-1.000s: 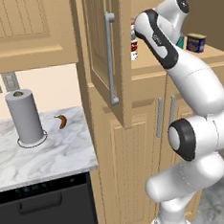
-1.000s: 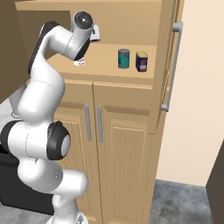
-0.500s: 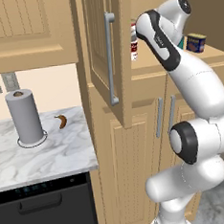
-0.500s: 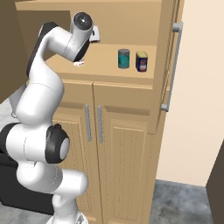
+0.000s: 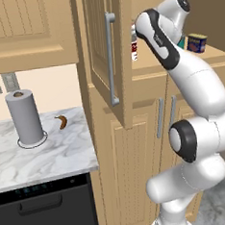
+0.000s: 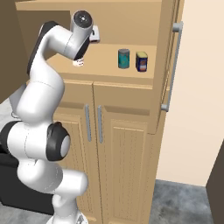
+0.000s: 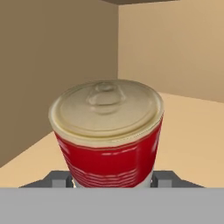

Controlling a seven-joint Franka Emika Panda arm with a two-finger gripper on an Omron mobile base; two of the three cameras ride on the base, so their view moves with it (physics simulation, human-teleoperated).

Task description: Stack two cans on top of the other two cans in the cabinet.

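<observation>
In the hand view a red-and-white can (image 7: 107,131) with a cream lid stands upright between the two dark fingertips, and my gripper (image 7: 113,180) is shut on it. From the right base view the gripper (image 6: 95,35) is inside the open cabinet (image 6: 131,26), held high over the shelf at its left end. Below the arm, on the shelf, sits the other red-and-white can (image 6: 78,63), whose dark label patch (image 5: 134,49) faces the left base view. Further right stand the teal can (image 6: 124,58) and the navy tin (image 6: 141,61), side by side.
The cabinet door (image 5: 103,62) hangs open with its grey bar handle (image 5: 111,59) just left of the arm. Closed lower doors (image 6: 109,144) lie under the shelf. A marble counter (image 5: 50,149) at the left carries a paper-towel roll (image 5: 24,117) and a banana (image 5: 62,121).
The hand has risen very slightly inside the cabinet, still holding the can. The red-and-white can on the shelf has turned slightly; the teal can and navy tin have not moved.
</observation>
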